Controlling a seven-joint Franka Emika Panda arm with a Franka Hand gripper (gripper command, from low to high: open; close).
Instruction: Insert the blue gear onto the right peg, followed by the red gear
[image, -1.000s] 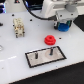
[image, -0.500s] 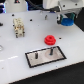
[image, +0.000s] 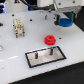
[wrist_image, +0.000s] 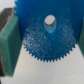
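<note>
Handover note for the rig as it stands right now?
Claw: shut on the blue gear, held in the air at the exterior view's upper right, away from the plate.
Red gear: lying on the white table, just behind the peg plate.
Right peg: bare; the other peg bare too.
Done: blue gear picked up.
Left: bring the blue gear over the right peg and seat it, then fetch the red gear and stack it on the same peg.
</note>
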